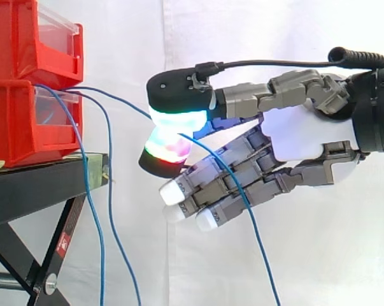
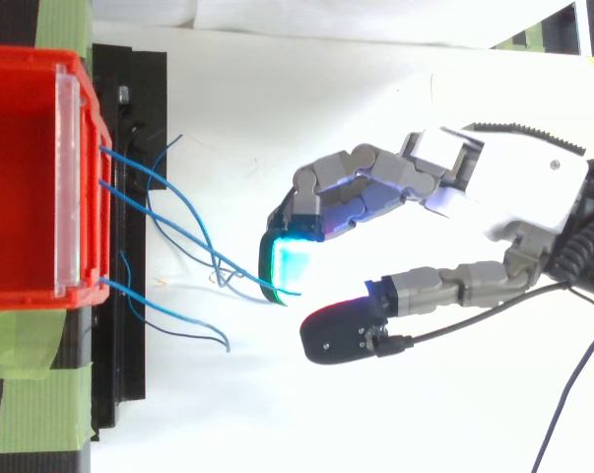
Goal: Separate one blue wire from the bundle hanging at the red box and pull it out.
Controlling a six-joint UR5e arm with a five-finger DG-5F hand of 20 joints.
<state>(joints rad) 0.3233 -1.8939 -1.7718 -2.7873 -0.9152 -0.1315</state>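
**Hand pinches one blue wire away from the bins**

White curtain (image 1: 179,32) backs the scene. At the left of the side view, two red bins sit stacked on a black stand (image 1: 39,191), the upper red bin (image 1: 32,38) above the lower red bin (image 1: 26,121).

The hand (image 1: 300,137) reaches in from the right edge. Its thumb and one curled finger meet at mid-frame, their glowing pads (image 1: 179,118) pressed together on a single blue wire (image 1: 258,245). The remaining fingers (image 1: 172,193) lie nearly straight, pointing down-left and holding nothing.

The pinched wire leaves the front of the lower bin and slopes right and slightly down to the pads. It then falls steeply toward the lower right, crossing in front of the straight fingers. The loose wires (image 1: 93,213) hang almost vertically just beside the stand, well apart from the hand.

From above, the hand (image 2: 503,182) comes in from the right. One cyan pad (image 2: 295,264) faces up with the wire at its lower edge. Here the wires fan rightward from the bin's (image 2: 21,296) front edge over the stand (image 2: 129,374), a spread the side view flattens. The side view alone shows the wire's hanging run.
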